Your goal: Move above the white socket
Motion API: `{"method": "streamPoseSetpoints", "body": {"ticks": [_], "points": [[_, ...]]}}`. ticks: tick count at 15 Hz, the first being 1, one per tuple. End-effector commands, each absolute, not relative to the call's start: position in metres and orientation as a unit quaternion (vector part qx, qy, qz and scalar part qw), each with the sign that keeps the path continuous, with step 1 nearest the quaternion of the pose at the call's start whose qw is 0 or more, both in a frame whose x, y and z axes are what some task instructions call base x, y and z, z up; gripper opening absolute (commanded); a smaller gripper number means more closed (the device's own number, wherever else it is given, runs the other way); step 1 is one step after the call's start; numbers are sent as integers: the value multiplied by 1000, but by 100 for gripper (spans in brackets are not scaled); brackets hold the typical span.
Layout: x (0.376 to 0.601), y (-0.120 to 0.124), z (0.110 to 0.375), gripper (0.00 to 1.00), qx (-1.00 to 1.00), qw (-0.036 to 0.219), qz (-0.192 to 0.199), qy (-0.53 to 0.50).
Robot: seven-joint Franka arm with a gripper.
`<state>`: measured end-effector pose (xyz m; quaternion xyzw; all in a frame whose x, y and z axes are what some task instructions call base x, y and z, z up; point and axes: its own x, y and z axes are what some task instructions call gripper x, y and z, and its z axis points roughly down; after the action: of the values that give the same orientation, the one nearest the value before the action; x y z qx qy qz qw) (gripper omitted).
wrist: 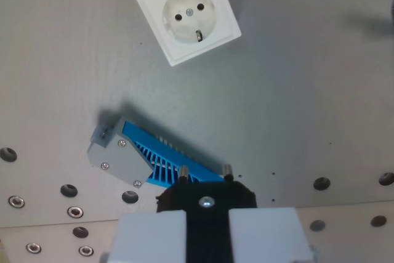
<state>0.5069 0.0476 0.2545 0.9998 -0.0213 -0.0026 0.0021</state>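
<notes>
The white socket lies on the grey table at the top of the wrist view, turned at an angle, its round recess with two holes facing up. My gripper is at the bottom edge, well below the socket in the picture. Its two white fingers are shut on a black plug, whose two metal pins point toward the socket. The gripper is not over the socket.
A grey block with a blue ribbed part lies on the table between the plug and the socket, just beyond the pins. Screw holes and bolts dot the plate along the bottom. A dark blur shows at the right edge.
</notes>
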Motion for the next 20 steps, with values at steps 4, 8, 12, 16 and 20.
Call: {"method": "streamPoseSetpoints", "body": {"ticks": [4, 8, 12, 16, 20], "points": [[512, 48, 240, 0, 1000, -4, 12, 19], [515, 49, 229, 0, 999, -7, 13, 37], [517, 50, 217, 0, 998, -9, 14, 56], [520, 50, 206, 0, 997, -12, 15, 77], [523, 51, 192, 0, 995, -15, 17, 96]]}}
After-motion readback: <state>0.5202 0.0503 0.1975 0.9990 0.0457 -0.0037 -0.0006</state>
